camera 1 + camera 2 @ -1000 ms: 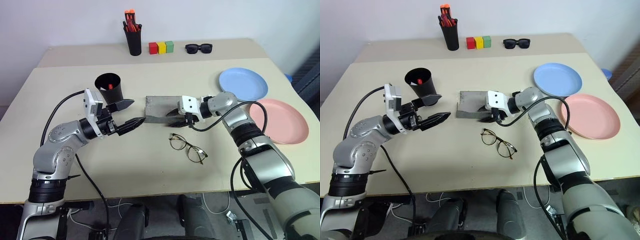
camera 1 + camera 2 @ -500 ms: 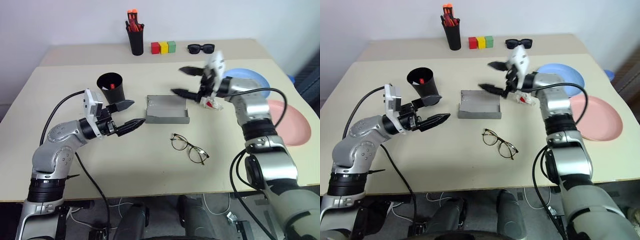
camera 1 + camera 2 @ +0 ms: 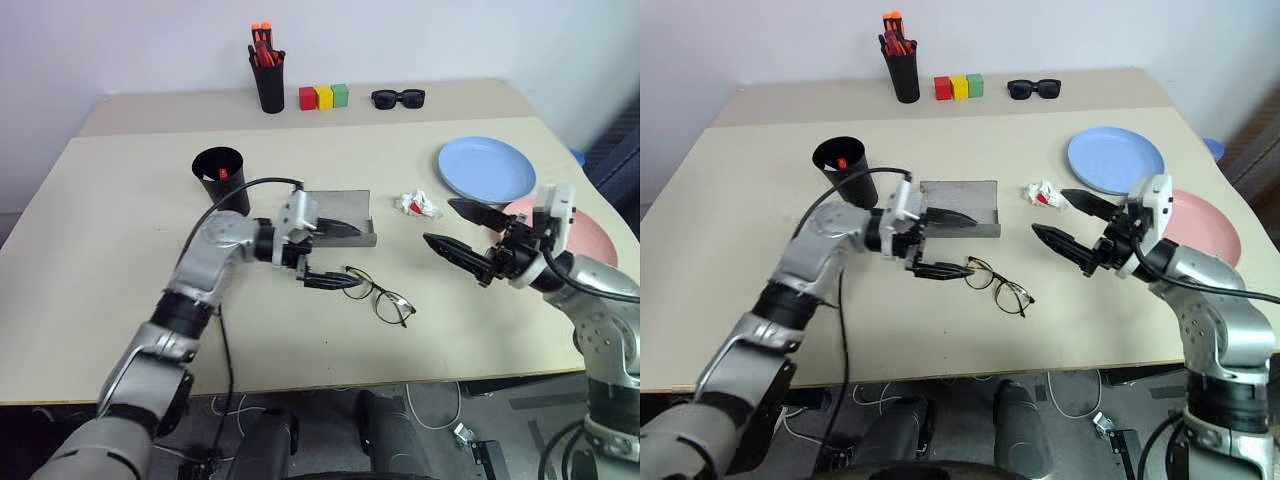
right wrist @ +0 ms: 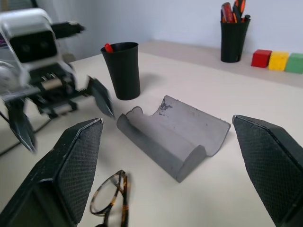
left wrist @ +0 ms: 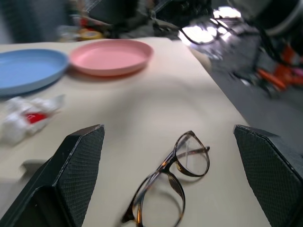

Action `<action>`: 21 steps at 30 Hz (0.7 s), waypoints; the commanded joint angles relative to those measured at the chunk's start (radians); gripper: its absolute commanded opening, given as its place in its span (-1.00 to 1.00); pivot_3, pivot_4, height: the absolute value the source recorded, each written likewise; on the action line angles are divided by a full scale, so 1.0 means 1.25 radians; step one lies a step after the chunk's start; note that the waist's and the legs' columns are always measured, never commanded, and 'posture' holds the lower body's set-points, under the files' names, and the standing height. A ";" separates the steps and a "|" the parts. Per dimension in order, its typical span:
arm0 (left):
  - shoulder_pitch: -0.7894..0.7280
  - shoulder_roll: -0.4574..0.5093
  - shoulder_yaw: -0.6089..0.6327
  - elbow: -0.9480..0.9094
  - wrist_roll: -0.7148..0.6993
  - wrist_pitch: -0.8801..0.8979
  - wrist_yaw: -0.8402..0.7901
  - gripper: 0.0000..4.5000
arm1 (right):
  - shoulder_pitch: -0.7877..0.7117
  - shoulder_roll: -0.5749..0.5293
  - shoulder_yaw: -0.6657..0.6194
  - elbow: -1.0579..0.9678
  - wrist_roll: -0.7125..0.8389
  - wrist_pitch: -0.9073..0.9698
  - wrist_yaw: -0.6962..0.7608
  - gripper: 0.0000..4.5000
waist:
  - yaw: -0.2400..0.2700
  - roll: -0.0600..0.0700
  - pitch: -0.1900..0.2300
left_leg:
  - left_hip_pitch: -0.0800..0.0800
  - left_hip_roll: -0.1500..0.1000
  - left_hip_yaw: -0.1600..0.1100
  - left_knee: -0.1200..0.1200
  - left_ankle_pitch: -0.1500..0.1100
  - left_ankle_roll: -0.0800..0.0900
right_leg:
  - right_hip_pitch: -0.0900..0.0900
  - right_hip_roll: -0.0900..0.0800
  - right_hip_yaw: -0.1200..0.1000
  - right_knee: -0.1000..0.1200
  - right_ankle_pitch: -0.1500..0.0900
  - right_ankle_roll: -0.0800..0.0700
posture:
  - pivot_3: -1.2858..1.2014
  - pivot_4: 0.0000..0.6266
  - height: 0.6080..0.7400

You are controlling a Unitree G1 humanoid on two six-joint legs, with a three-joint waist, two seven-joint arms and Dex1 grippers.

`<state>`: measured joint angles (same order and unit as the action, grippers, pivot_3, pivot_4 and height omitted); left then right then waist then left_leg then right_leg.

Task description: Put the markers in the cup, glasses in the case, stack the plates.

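The wire-rim glasses (image 3: 378,295) lie on the table in front of the grey case (image 3: 343,205), which lies open. My left gripper (image 3: 350,257) is open beside the case's near edge, its fingers pointing at the glasses (image 5: 165,189) without touching them. My right gripper (image 3: 438,221) is open and empty, in the air in front of the pink plate (image 3: 592,228). The light blue plate (image 3: 487,168) lies apart, behind the pink one. A red marker tip (image 3: 222,173) shows inside the black cup (image 3: 222,185), left of the case.
A crumpled white and red wad (image 3: 417,204) lies between the case and the blue plate. At the back stand a black pen holder (image 3: 267,80) with orange-tipped pens, three coloured blocks (image 3: 323,96) and black sunglasses (image 3: 398,97).
My left gripper swung right from beside the cup to the case's near edge by the glasses. My right gripper left the case, opened wide and drew back right, towards the pink plate.
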<state>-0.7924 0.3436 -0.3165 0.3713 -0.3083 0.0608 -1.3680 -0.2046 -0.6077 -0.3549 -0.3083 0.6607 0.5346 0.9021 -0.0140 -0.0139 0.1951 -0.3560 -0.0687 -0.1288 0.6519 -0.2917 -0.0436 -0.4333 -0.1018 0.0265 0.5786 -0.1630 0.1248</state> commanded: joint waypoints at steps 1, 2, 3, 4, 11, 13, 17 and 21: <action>-0.082 -0.030 -0.029 0.140 0.068 -0.126 -0.062 1.00 | 0.018 0.003 -0.033 -0.064 0.027 -0.009 -0.048 0.99 | 0.003 0.000 0.000 | 0.000 0.000 0.000 0.000 0.000 0.000 | 0.000 0.000 0.000 0.000 0.000 0.000 | 0.03 -0.52 1.00; -0.103 -0.044 -0.031 0.181 0.079 -0.152 -0.070 1.00 | 0.025 0.004 -0.035 -0.071 0.031 -0.008 -0.057 0.99 | 0.004 0.000 0.000 | 0.000 0.000 0.000 0.000 0.000 0.000 | 0.000 0.000 0.000 0.000 0.000 0.000 | 0.03 -0.52 1.00; -0.126 -0.056 -0.036 0.222 0.095 -0.178 -0.080 1.00 | 0.035 0.005 -0.036 -0.078 0.032 -0.013 -0.064 0.99 | 0.004 0.000 0.000 | 0.000 0.000 0.000 0.000 0.000 0.000 | 0.000 0.000 0.000 0.000 0.000 0.000 | 0.03 -0.52 1.00; -0.150 -0.066 -0.047 0.265 0.119 -0.214 -0.090 1.00 | 0.043 0.007 -0.037 -0.083 0.032 -0.016 -0.073 0.99 | 0.004 0.000 0.000 | -0.001 0.000 0.000 0.000 0.000 0.000 | 0.000 0.000 0.000 -0.001 0.000 0.000 | 0.03 -0.52 1.00; -0.266 -0.155 -0.072 0.481 0.207 -0.336 -0.151 1.00 | 0.060 0.009 -0.021 -0.090 0.026 -0.047 -0.105 0.99 | 0.003 -0.001 0.000 | -0.001 -0.001 0.000 0.001 -0.001 0.002 | 0.000 0.000 0.000 -0.001 -0.001 0.001 | 0.03 -0.52 1.00; -0.286 -0.178 -0.076 0.523 0.228 -0.363 -0.166 1.00 | 0.058 0.010 -0.015 -0.089 0.022 -0.055 -0.111 0.99 | 0.003 -0.001 0.000 | -0.001 -0.001 0.000 0.001 -0.001 0.002 | 0.000 0.000 0.000 -0.001 -0.001 0.001 | 0.03 -0.52 1.00; -0.316 -0.210 -0.096 0.576 0.291 -0.404 -0.160 1.00 | 0.051 0.009 0.000 -0.079 0.016 -0.068 -0.120 0.99 | 0.003 -0.001 0.000 | -0.001 -0.001 0.000 0.001 -0.001 0.002 | 0.000 0.000 0.000 0.000 -0.001 0.002 | 0.03 -0.52 1.00; -0.332 -0.215 -0.100 0.608 0.336 -0.451 -0.147 1.00 | 0.050 0.004 0.007 -0.079 0.015 -0.071 -0.124 0.99 | 0.003 -0.001 0.000 | -0.001 -0.001 0.000 0.001 -0.001 0.002 | 0.000 0.000 0.000 0.000 -0.001 0.002 | 0.03 -0.52 1.00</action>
<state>-1.1774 0.0756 -0.4428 1.1246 0.0951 -0.4765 -1.5597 -0.1268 -0.5994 -0.3371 -0.3868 0.6746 0.4718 0.7514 -0.0104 -0.0148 0.1955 -0.3570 -0.0695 -0.1293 0.6530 -0.2931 -0.0411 -0.4329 -0.1022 0.0264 0.5781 -0.1642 0.1269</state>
